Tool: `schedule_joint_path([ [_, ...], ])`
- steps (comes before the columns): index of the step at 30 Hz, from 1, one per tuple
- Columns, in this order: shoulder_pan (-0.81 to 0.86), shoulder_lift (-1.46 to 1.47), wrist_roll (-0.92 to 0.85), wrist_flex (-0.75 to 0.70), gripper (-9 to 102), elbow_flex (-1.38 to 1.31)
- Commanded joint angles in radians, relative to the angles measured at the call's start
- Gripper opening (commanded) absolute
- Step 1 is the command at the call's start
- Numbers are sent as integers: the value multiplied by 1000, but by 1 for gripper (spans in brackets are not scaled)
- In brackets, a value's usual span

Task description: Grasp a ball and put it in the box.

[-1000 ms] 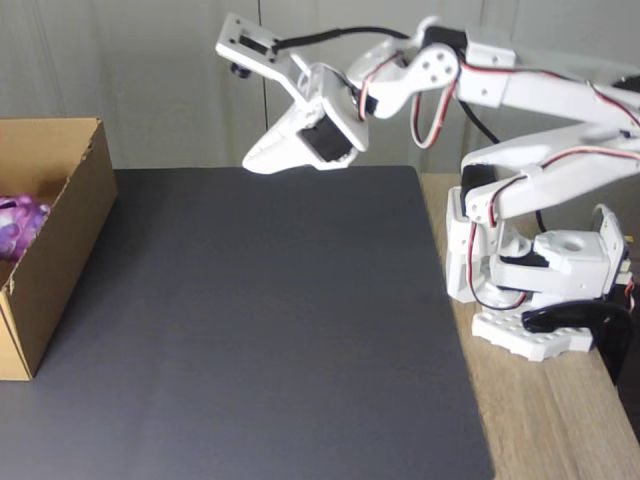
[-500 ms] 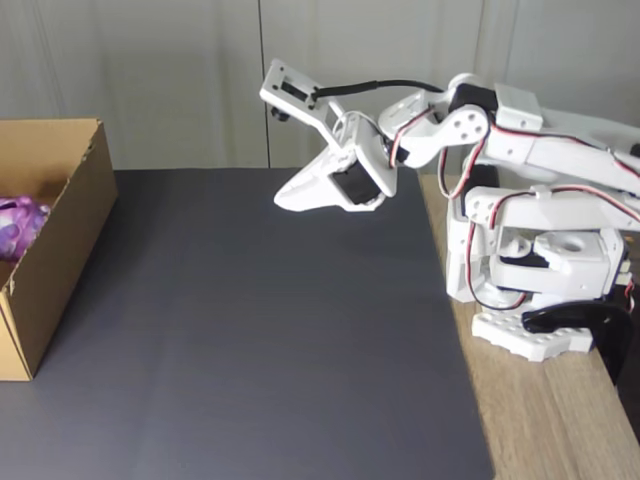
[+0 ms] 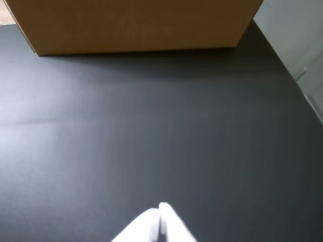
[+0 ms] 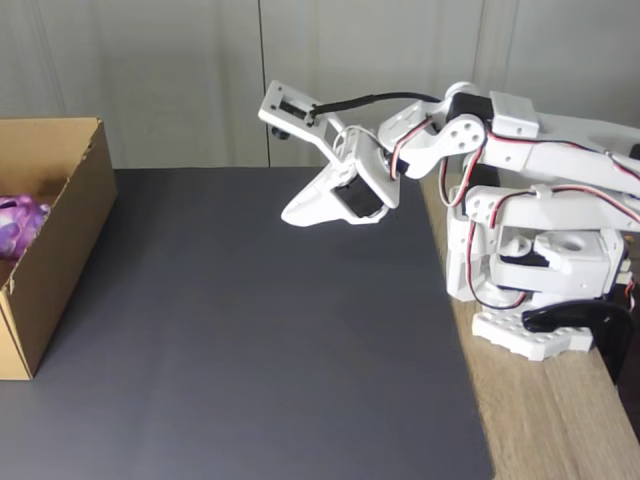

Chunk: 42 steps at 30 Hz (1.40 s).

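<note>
A brown cardboard box (image 4: 55, 250) stands open-topped at the left edge of the fixed view, and its plain side (image 3: 136, 25) spans the top of the wrist view. Inside it lies a bumpy purple, pink and white ball (image 4: 18, 224). My white gripper (image 4: 290, 215) hangs above the dark mat near its far right part, well away from the box. In the wrist view its fingertips (image 3: 160, 209) meet at the bottom edge, shut with nothing between them.
A dark grey mat (image 4: 250, 340) covers most of the table. The arm's white base (image 4: 535, 290) stands on the wooden tabletop (image 4: 560, 420) to the right of the mat. A pale wall (image 4: 180, 80) runs behind.
The gripper has pulled back to the right, away from the box, and dropped lower over the mat as the arm folded in. The ball has stayed in the box.
</note>
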<state>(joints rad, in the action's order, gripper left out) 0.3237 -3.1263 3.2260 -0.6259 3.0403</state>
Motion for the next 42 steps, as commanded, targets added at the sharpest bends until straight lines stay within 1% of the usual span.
schedule_joint_path([
  [1,-11,-3,-25,-51,0,12],
  [7,-41,-3,-12,-170,0,57],
  [14,-89,-3,-29,-250,0,89],
  [25,-101,-3,-44,-396,0,106],
  [37,-133,-5,-67,-479,0,106],
  [42,-150,-5,-86,-486,0,107],
])
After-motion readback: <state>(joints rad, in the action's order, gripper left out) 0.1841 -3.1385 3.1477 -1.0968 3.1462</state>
